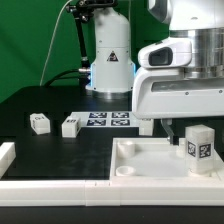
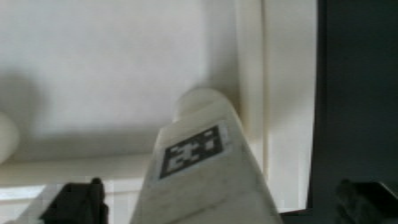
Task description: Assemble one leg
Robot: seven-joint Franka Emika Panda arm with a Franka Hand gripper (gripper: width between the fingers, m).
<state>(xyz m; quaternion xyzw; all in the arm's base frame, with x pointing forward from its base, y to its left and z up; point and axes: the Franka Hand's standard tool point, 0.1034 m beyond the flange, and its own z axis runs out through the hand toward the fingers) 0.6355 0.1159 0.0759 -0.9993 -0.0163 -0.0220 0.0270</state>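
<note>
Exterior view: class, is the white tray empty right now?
No, a tagged leg stands upright inside the tray, near its corner.

The leg [image 1: 198, 142] is white, its faces carrying black-and-white square tags; likewise one small block [image 1: 40, 123] and a second block [image 1: 70, 125] near nine o'clock in the exterior view. The tray [image 1: 140, 172] is plain white, the tabletop [image 1: 60, 155] black, the marker board [image 1: 108, 119] white with black-patterned tags, the backdrop [image 1: 30, 40] green.
</note>
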